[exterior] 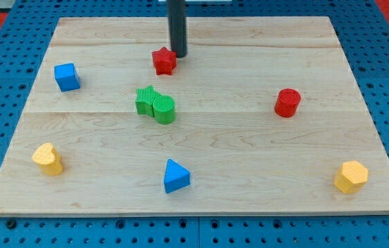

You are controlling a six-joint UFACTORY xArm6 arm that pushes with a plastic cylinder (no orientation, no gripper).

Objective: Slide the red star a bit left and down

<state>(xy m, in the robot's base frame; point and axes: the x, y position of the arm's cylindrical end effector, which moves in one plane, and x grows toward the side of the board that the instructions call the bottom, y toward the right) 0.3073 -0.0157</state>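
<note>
Two blue blocks (176,176) (67,76), two yellow (351,176) (48,158), two green (156,105), two red (164,60) (287,102)

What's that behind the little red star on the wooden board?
Just behind the red star, toward the view's top and slightly right, stands my tip, apparently at its upper right edge. Beyond is bare wooden board. The star's far side is hidden, so actual contact cannot be confirmed.

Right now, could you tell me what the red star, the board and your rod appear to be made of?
The red star looks like matte plastic, possibly 3D-printed: uniform colour, no glare, though too small to be sure. The board seems light unfinished or satin wood, showing grain and plank seams. My rod looks like dark, smooth metal or plastic with a faint sheen; my tip sits at the star's upper right edge.
</note>
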